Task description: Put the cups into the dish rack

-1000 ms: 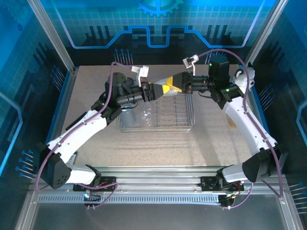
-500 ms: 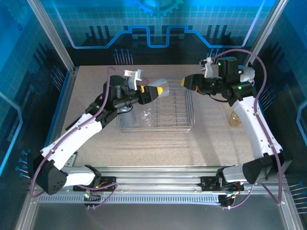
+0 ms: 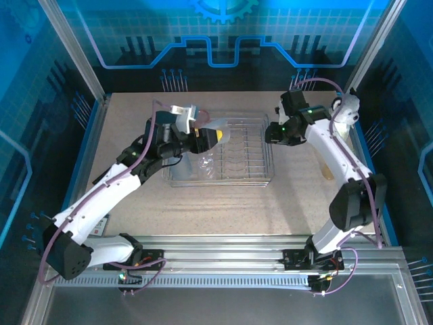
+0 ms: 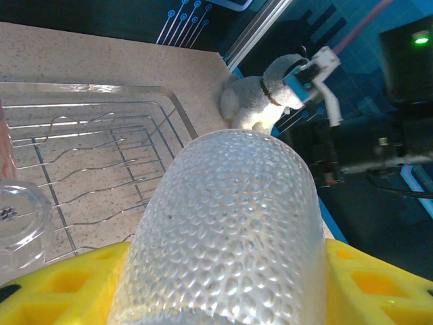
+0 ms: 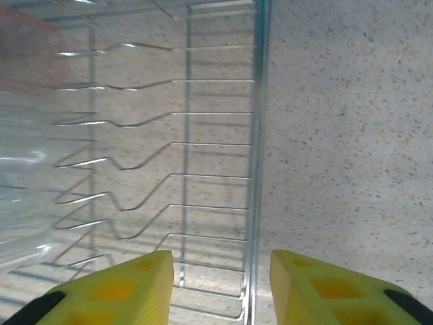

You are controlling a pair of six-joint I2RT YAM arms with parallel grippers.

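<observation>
Desk (image 3: 291, 196) carries dish rack (image 3: 252, 161), mid-far. L gripper (image 3: 212, 137) is nearer: jaws clamped on clear dimpled cup (image 4: 230, 203), above rack's left part, long axis approx level, pointing out from jaws twd rack's right end. R gripper (image 5: 221, 265) over rack's right rim, jaws part-open, empty. Next, prob: tip cup, lower it.

— How many cups?
— Five I can make out: one dimpled clear cup (image 4: 230, 223), one plain clear cup (image 3: 203, 162), one pink cup (image 5: 27, 57), one yellowish cup (image 3: 329, 170), one bluish cup.
— Else?
— One dish rack (image 5: 256, 156), one plush animal (image 4: 260, 101).
</observation>
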